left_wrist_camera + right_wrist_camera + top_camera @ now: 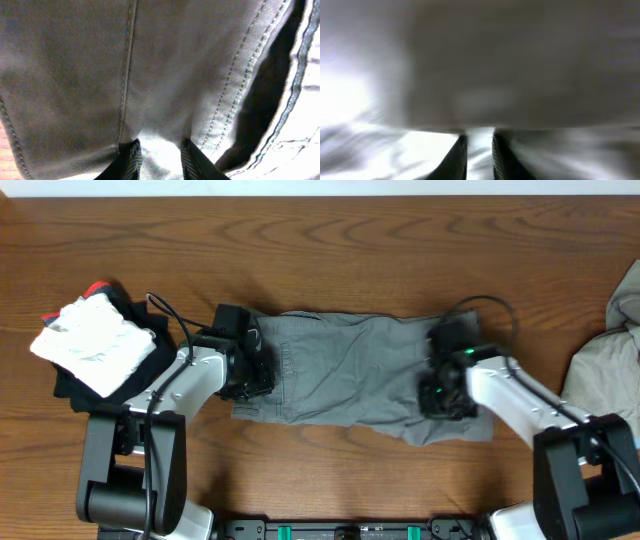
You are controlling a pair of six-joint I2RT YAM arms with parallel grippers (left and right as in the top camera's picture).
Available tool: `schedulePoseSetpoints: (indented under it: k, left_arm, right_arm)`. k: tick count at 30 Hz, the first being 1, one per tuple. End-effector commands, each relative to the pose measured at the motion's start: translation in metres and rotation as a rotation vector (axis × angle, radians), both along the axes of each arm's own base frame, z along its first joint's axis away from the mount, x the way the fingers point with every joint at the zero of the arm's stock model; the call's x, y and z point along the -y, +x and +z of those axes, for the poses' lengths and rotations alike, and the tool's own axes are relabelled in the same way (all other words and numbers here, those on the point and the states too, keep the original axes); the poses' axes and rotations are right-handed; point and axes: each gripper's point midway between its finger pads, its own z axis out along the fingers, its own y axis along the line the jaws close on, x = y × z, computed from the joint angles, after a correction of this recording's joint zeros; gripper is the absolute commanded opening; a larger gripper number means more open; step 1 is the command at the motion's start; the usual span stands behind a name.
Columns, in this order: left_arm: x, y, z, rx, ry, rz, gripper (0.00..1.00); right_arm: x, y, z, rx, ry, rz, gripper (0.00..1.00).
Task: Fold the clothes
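Observation:
Grey shorts point(350, 370) lie spread across the middle of the wooden table, waistband end to the left. My left gripper point(262, 375) sits at that left end. In the left wrist view its jaws point(160, 145) are part open over the grey cloth point(165, 75), beside a stitched seam and a pocket opening. My right gripper point(432, 395) is on the right end of the shorts. The right wrist view is blurred; there a narrow strip of cloth point(480, 75) fills the small gap of the gripper point(480, 136).
A pile of folded clothes, white on top of black point(95, 345), lies at the left. A pale beige garment point(605, 360) lies crumpled at the right edge. Bare wooden table point(330, 240) runs behind the shorts.

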Motion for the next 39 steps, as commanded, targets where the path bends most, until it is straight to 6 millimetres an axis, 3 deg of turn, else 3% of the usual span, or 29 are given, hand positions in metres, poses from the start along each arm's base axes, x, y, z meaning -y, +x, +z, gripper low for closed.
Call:
schedulePoseSetpoints:
  k: [1, 6, 10, 11, 18, 25, 33, 36, 39]
  left_arm:
    - [-0.003, -0.006, -0.011, -0.032, 0.016, -0.003, 0.30]
    - [-0.003, -0.006, -0.011, -0.032, 0.016, -0.003, 0.29]
    - [-0.003, -0.005, -0.011, -0.031, 0.016, -0.003, 0.30]
    - [-0.003, -0.005, -0.011, -0.029, 0.015, -0.003, 0.30]
    - [-0.003, -0.003, -0.011, -0.020, 0.014, -0.003, 0.30]
    - [-0.003, -0.003, -0.011, -0.020, 0.014, -0.007, 0.29]
    - [-0.003, -0.003, -0.011, -0.019, 0.014, -0.008, 0.29]
    - [-0.005, -0.002, -0.011, -0.015, 0.027, -0.013, 0.29]
    - [-0.008, -0.002, -0.012, -0.013, 0.048, -0.010, 0.29]
  right_arm:
    - [0.043, 0.007, -0.003, 0.014, -0.095, -0.156, 0.19]
    - [0.066, -0.001, -0.002, -0.035, -0.050, -0.226, 0.33]
    - [0.073, -0.010, -0.001, -0.085, 0.071, -0.337, 0.65]
    - [0.073, -0.010, 0.000, -0.084, 0.116, -0.338, 0.68]
    - [0.063, -0.004, 0.012, -0.041, 0.385, -0.327, 0.71]
    - [0.091, -0.029, 0.002, -0.138, 0.193, -0.397, 0.70]
    - [0.131, -0.038, -0.002, -0.143, 0.042, -0.525, 0.75]
    - [0.134, -0.038, -0.001, -0.130, 0.092, -0.542, 0.75]
    - [0.124, -0.037, 0.001, -0.129, 0.176, -0.531, 0.75]
